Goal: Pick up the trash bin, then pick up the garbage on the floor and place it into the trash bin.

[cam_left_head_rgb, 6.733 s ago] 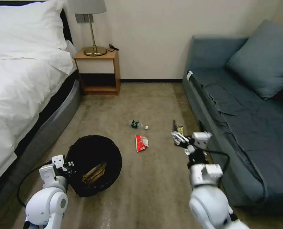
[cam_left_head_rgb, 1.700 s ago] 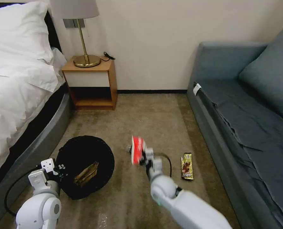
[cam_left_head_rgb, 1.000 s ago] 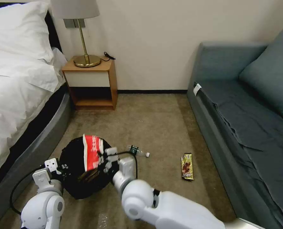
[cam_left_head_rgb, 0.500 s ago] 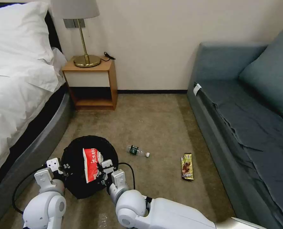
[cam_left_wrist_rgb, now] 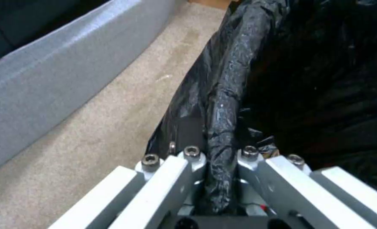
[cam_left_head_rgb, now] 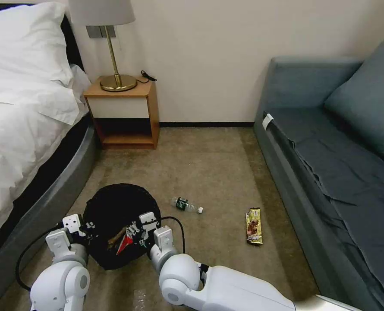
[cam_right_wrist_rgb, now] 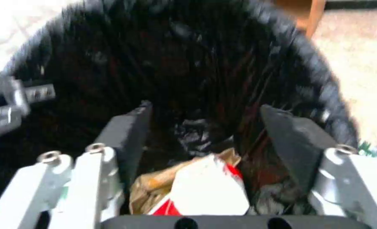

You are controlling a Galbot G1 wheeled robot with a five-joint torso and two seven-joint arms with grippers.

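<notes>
Below the right gripper's (cam_right_wrist_rgb: pixel 205 127) spread fingers (cam_right_wrist_rgb: pixel 292 140) — snack packet (cam_right_wrist_rgb: pixel 205 190) in trash bin (cam_left_head_rgb: pixel 110 203); left gripper (cam_left_wrist_rgb: pixel 220 159) clamps rim.

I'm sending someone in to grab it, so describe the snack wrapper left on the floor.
Start at the blue-grey sofa. On the carpet beside its base lies the gold-brown wrapper, flat and rectangular. The small clear bottle nearby has a green label instead.

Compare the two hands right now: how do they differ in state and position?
The left hand is shut on the trash bin, pinching its bag-lined rim at the side nearer the bed; the right hand is open, gripping nothing. The left sits at the rim's edge, while the right hangs over the bin's mouth above the red-and-white snack packet and brown paper bag inside. Both are at the bin.
</notes>
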